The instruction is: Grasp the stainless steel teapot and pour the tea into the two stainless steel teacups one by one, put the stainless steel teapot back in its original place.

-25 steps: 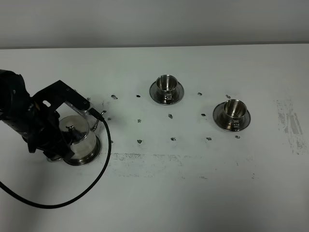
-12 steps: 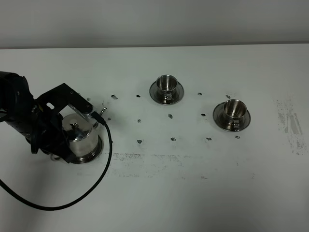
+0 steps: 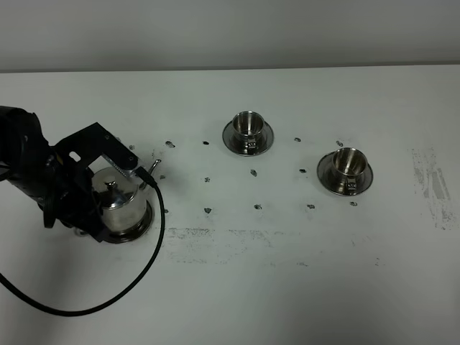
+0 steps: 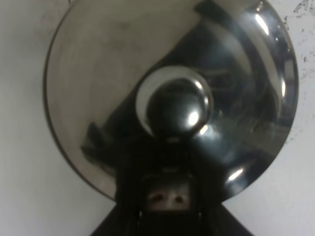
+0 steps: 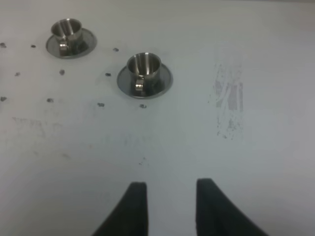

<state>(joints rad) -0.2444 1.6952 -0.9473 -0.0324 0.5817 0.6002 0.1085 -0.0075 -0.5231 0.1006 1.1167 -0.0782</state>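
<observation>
A white table fills the exterior high view, scuffed and dotted with small dark marks around its middle. The left arm, black and bulky, is seen at the table's 9 o'clock edge, bent over the stainless steel teapot. A black cable runs from the arm at the pot's 1 o'clock, loops down past 5 o'clock and leaves the view towards 8 o'clock.

The teapot is stood upright on the steel disc, its original place, at 9 o'clock from the table's centre. Its thin spout is pointed towards 1 o'clock. In the left wrist view the domed lid and its knob are seen from straight above. The left gripper shows only as a dark mass at the lid's edge, and whether it is clamped on the handle or released cannot be told.

The two stainless steel teacups are each set on a saucer, well apart from the pot. One cup is placed at 12 o'clock from the table's centre and the other cup at 2 o'clock.

The right gripper is held above bare table with its fingers parted and nothing between them.
</observation>
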